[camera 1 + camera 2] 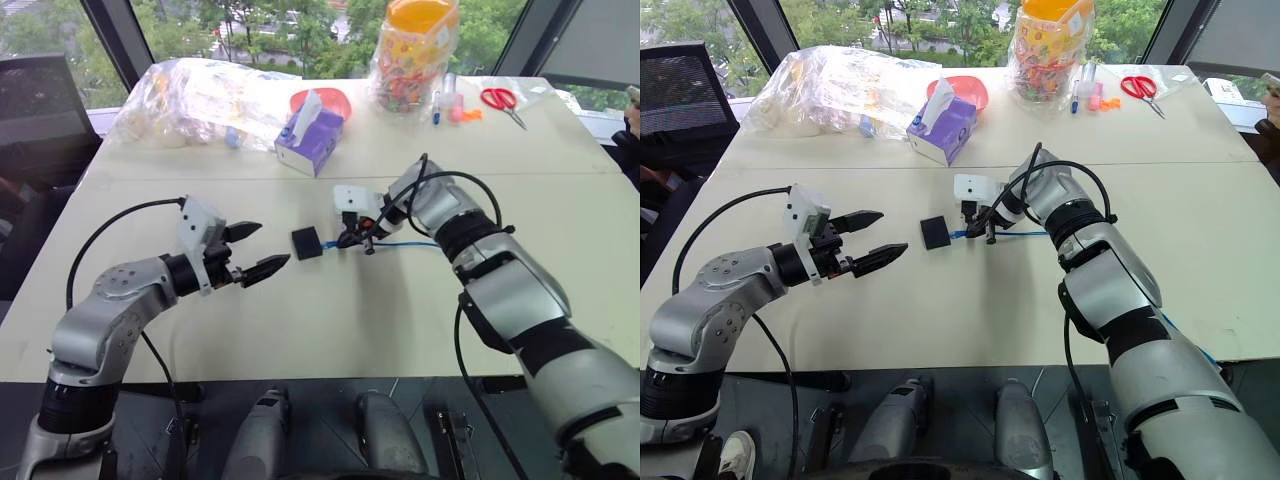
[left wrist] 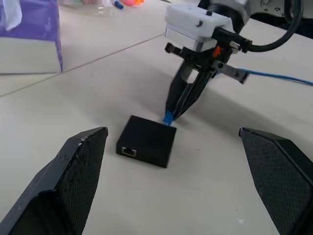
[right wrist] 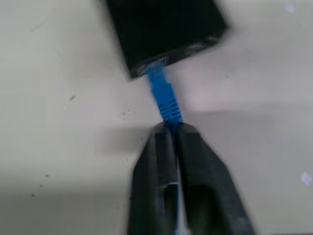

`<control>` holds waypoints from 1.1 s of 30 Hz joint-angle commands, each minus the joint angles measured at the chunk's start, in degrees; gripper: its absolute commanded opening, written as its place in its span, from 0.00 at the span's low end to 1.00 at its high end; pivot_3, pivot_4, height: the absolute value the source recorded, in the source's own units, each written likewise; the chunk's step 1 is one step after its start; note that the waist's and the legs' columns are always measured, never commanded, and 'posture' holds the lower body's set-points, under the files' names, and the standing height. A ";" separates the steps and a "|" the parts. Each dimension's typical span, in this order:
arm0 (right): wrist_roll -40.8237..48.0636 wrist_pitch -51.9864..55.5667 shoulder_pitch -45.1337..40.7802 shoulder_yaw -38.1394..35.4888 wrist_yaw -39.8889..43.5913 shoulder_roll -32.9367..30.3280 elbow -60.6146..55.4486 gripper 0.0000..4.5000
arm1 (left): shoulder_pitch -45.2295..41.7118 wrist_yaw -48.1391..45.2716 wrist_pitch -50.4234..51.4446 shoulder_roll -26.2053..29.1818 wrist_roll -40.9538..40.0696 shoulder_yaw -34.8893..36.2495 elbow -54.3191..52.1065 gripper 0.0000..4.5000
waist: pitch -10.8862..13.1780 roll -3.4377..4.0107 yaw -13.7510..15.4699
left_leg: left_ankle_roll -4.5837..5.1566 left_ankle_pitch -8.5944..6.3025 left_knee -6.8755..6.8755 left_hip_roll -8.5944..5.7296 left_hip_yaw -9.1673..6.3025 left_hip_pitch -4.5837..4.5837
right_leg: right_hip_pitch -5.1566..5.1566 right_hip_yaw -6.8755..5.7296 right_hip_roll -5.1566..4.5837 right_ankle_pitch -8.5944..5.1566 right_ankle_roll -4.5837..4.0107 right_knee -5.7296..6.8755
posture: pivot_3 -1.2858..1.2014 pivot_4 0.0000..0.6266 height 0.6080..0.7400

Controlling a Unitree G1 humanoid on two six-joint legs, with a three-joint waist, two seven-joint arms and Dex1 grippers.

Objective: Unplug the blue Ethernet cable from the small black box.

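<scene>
The black box (image 1: pixel 307 242) lies flat near the middle of a pale counter (image 1: pixel 330 330), well clear of every edge, with bare surface all around it and toward the near edge. The blue cable (image 1: pixel 410 244) is plugged into the side of the box that faces the right arm, then trails away across the counter beneath that arm. The right fingers (image 3: pixel 168 128) are clenched on the cable's blue boot just beside the box, pointing steeply down; the right wrist view shows the plug seated in its socket, with a short stretch of blue between the box and the fingertips. The left fingers (image 1: pixel 255 251) hover released and spread wide on the box's other side, near it but not touching, aimed about level toward it. In the left wrist view the box sits between the two dark pads (image 2: pixel 78 171), showing a second socket on the side toward them.

Clutter lines the far side of the counter, well apart from the box: a purple tissue box (image 1: pixel 309 140), a red bowl (image 1: pixel 331 101) behind it, a heap of clear plastic bags (image 1: pixel 200 100), a bag of colourful items (image 1: pixel 412 55), and red-handled scissors (image 1: pixel 503 102) near the far right corner.
</scene>
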 commanded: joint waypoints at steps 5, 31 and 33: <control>1.80 -3.83 5.81 -7.18 -7.60 -2.87 -14.17 0.01 | -3.90 -1.55 -2.43 -0.64 1.01 -1.94 2.73 1.00 | 0.00 0.00 0.07 | -0.05 0.03 0.02 0.00 -0.03 0.03 | 0.00 0.00 0.01 0.00 -0.01 0.09 | 0.52 0.24 0.91; -16.27 -19.62 49.50 -20.78 -51.02 -12.18 -73.49 0.01 | -26.97 -14.10 5.69 -6.35 -6.42 -4.75 21.70 1.00 | -0.01 -0.03 0.57 | -0.05 0.07 0.18 -0.01 -0.02 -0.01 | 0.09 0.02 -0.03 -0.09 -0.14 0.09 | 0.52 0.24 0.91; -16.02 -20.43 49.39 -20.72 -51.22 -12.81 -73.28 0.01 | -27.30 -14.92 6.13 -6.06 -6.46 -4.60 21.88 1.00 | -0.01 -0.02 0.57 | -0.05 0.07 0.18 -0.02 -0.02 -0.01 | 0.09 0.03 -0.03 -0.09 -0.14 0.08 | 0.52 0.24 0.91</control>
